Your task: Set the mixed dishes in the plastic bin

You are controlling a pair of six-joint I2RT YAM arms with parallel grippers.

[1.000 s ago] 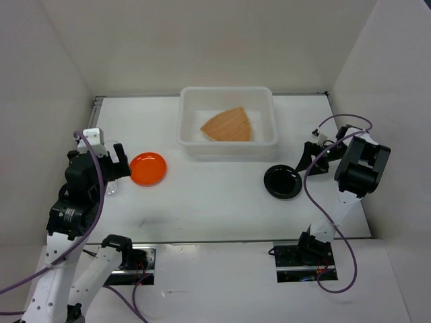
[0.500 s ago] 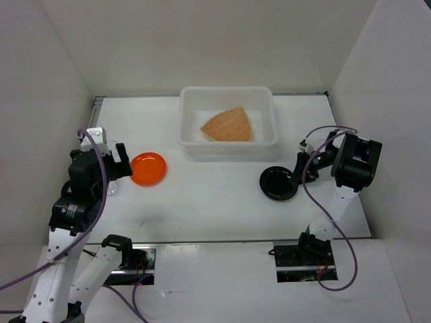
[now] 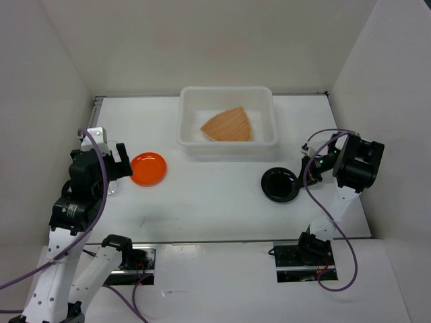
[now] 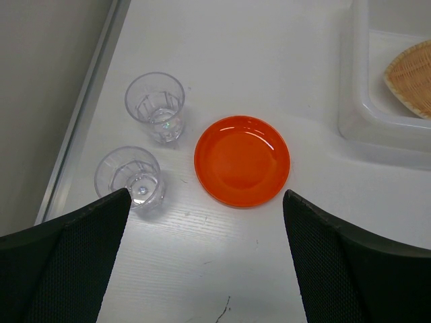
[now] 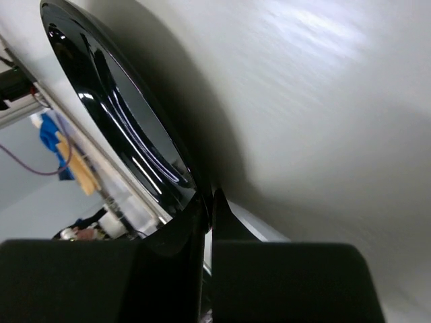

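Note:
The glossy black plate [image 3: 281, 184] lies right of centre on the table. My right gripper [image 3: 302, 173] is shut on its right rim. In the right wrist view the plate [image 5: 114, 114] runs up from the pinched fingertips of the gripper [image 5: 209, 196]. The orange plate [image 3: 148, 168] sits at the left, with two clear cups [image 4: 155, 106] [image 4: 131, 178] beside it. My left gripper [image 4: 205, 194] hovers open above them, holding nothing. The woven basket tray [image 3: 229, 125] rests inside the plastic bin [image 3: 227, 91] at the back centre.
White walls enclose the table on the left, back and right. A metal strip [image 4: 81, 114] runs along the table's left edge next to the cups. The bin's corner [image 4: 357, 101] shows at the upper right of the left wrist view.
My right gripper moved in to the black plate and shut on its right rim; the plate shifted slightly. The left arm barely moved and stays open.

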